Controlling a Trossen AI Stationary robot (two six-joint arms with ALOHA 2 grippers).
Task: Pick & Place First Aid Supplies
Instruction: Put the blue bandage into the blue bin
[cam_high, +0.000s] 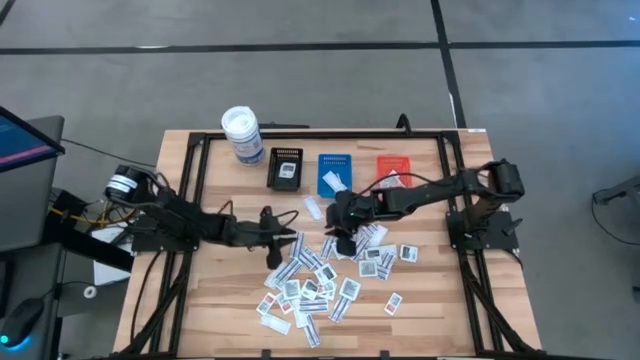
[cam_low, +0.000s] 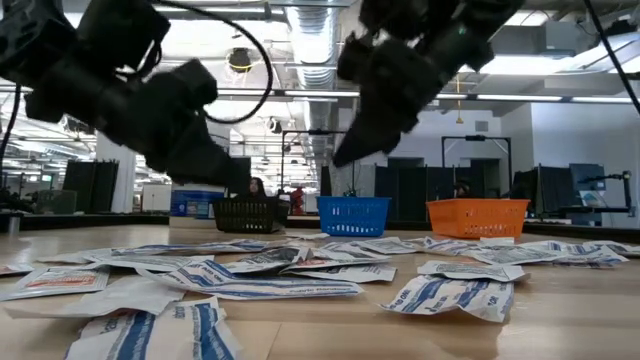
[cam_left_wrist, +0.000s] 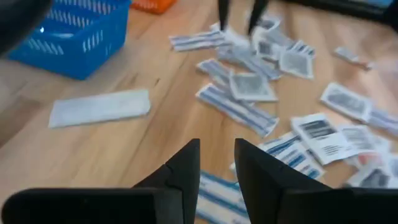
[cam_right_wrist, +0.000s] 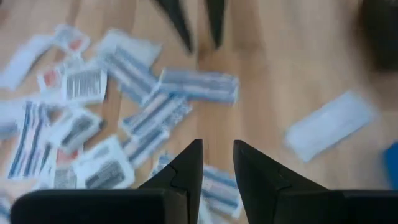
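On the slatted wooden worktop (cam_high: 420, 300) nearly all the small flat white printed packets (cam_high: 318, 282) lay scattered, few apparently in the small plastic trays (cam_high: 335, 172), so most sorting remained, while the left tool (cam_high: 277, 243) and right tool (cam_high: 343, 238) hovered above the pile's edge, fingers slightly spread, pinching nothing.

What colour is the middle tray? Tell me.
Blue; the middle tray shows best in the low view, between black and orange ones.
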